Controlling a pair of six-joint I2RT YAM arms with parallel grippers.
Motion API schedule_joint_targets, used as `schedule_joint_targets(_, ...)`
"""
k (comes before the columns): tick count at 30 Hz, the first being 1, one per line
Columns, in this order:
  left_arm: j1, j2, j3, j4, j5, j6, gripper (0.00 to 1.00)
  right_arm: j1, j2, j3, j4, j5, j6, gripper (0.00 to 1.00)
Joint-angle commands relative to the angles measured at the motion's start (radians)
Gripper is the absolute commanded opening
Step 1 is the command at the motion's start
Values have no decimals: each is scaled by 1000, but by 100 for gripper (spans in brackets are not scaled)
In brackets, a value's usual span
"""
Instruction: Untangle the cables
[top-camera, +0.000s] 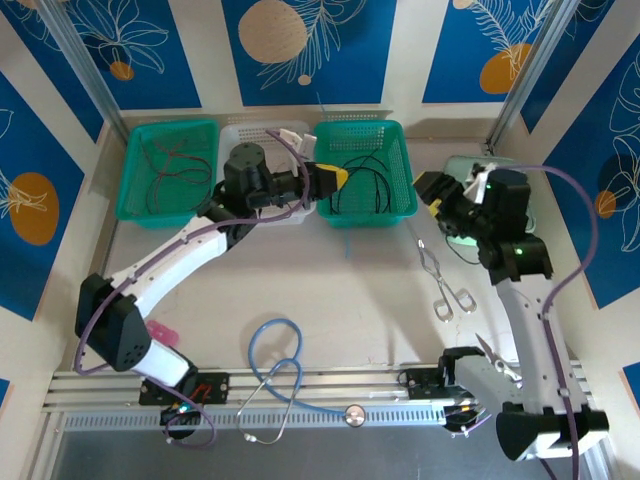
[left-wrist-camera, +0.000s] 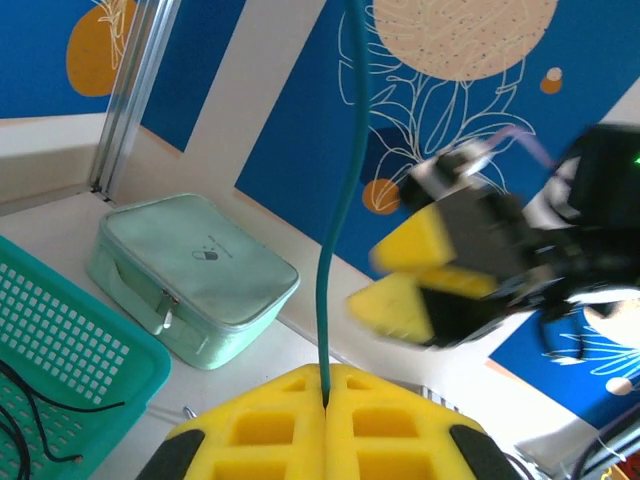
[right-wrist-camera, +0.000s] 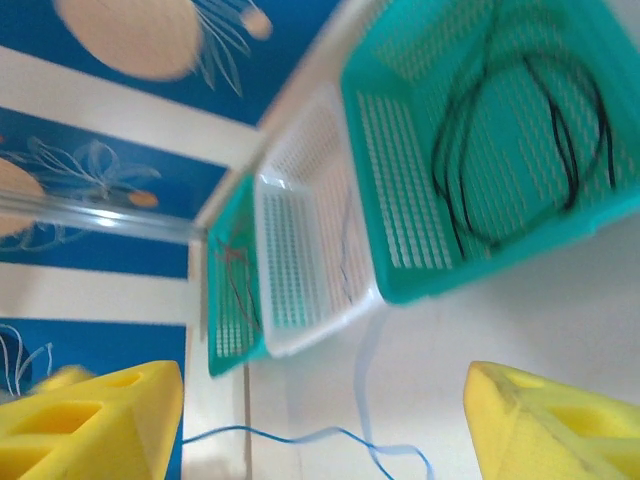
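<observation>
Left hand (left-wrist-camera: 326, 392) clamped on thin, smooth blue cable (left-wrist-camera: 338, 210); right hand (right-wrist-camera: 320, 415) gaping open.

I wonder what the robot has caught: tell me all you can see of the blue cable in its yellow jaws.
The blue cable is a thin, smooth, teal-blue wire. The left gripper pinches it between shut jaws. From there it rises almost straight with a slight bend, leaving the left wrist view at the top. Nothing else touches the stretch seen there.
</observation>
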Motion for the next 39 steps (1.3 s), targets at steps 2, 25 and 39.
schedule_joint_targets(2, 25, -63, 62, -161, 33, 70, 0, 96, 56, -118, 78, -141, 108, 73)
schedule_joint_targets(25, 60, -241, 17, -326, -13, 140, 0, 488, 570, -97, 643, -254, 387, 0)
schedule_joint_targets(39, 103, -263, -11, -274, 10, 93, 0, 450, 532, -92, 549, -252, 331, 66)
